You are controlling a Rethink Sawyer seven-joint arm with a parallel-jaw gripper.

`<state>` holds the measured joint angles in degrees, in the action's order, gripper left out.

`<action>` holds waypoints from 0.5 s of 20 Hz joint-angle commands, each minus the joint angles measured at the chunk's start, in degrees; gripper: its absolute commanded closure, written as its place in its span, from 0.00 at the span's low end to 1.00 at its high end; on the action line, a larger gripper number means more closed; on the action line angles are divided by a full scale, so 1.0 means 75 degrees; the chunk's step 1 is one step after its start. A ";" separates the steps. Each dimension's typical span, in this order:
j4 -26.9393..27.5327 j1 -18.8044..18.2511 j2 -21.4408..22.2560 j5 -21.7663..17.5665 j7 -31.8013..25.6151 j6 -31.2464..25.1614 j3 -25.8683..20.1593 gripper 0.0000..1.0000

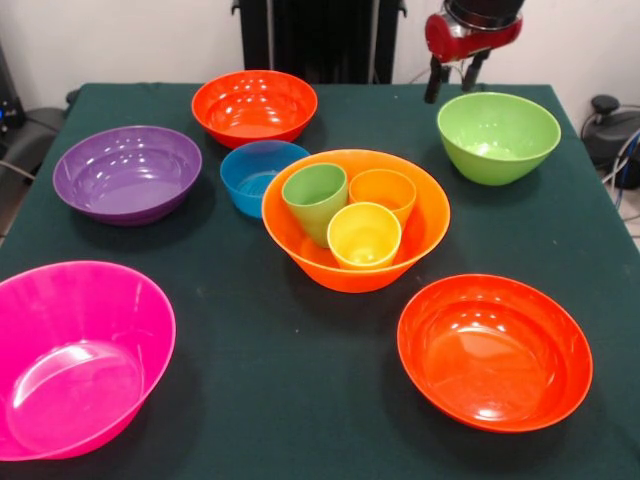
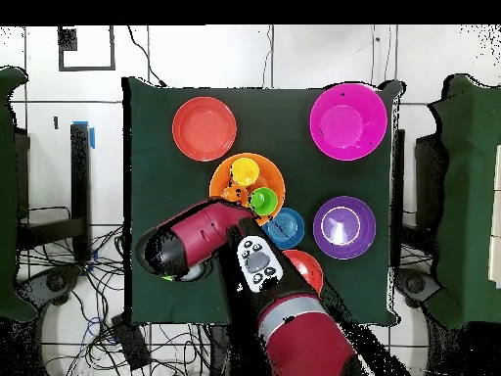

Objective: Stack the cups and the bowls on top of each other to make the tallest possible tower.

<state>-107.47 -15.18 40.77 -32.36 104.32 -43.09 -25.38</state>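
Above the lime green bowl [image 1: 497,136], the hand [image 1: 452,84] hangs spread, holding nothing.

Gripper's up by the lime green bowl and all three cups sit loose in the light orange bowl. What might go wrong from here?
The green cup leans tilted against the yellow cup and orange cup, so a grasp may slip. The blue bowl touches the light orange bowl and could get nudged. The gripper hangs near the lime green bowl.

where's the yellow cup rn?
Front view: the yellow cup sits inside the light orange bowl at the table's centre, nearest the camera, touching the green cup and the orange cup behind it.
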 commanded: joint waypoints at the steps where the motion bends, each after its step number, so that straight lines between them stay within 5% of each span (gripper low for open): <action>1: 0.0097 0.0089 0.0036 0.0323 -0.0525 -0.0157 -0.0762 0.00; 10: 0.0617 0.0182 -0.0163 0.0375 -0.0679 -0.0616 -0.0798 0.00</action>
<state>-107.01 -14.80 41.54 -30.15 104.32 -43.11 -28.17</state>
